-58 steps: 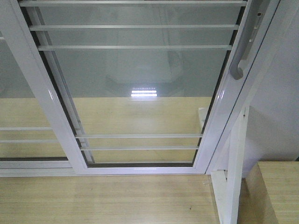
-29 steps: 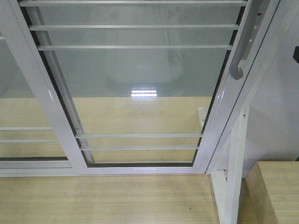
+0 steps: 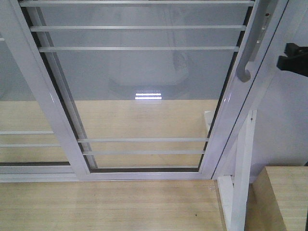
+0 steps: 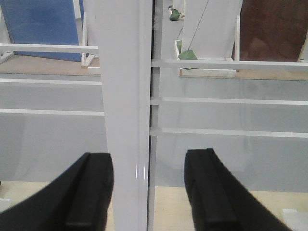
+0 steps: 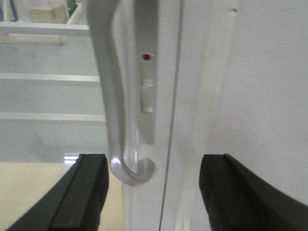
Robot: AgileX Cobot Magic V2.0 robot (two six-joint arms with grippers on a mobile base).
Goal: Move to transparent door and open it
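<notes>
Transparent door [image 3: 144,86] handle [image 5: 114,96] hangs between wide-open right jaws, touching neither.

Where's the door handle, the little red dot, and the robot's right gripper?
handle [image 5: 114,96], right wrist view, on its curved grey bar.
red dot [image 5: 146,57], right wrist view, the dot's middle.
right gripper [image 5: 155,163], right wrist view, midway between its black fingertips.

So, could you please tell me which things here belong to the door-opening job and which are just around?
Job: tall transparent sliding door in white frame; its curved grey metal pull handle; open right pincer, facing that handle; open left pincer.
Just around: handle-less glass panel with white bars; pale wooden floor; light wooden block.
</notes>
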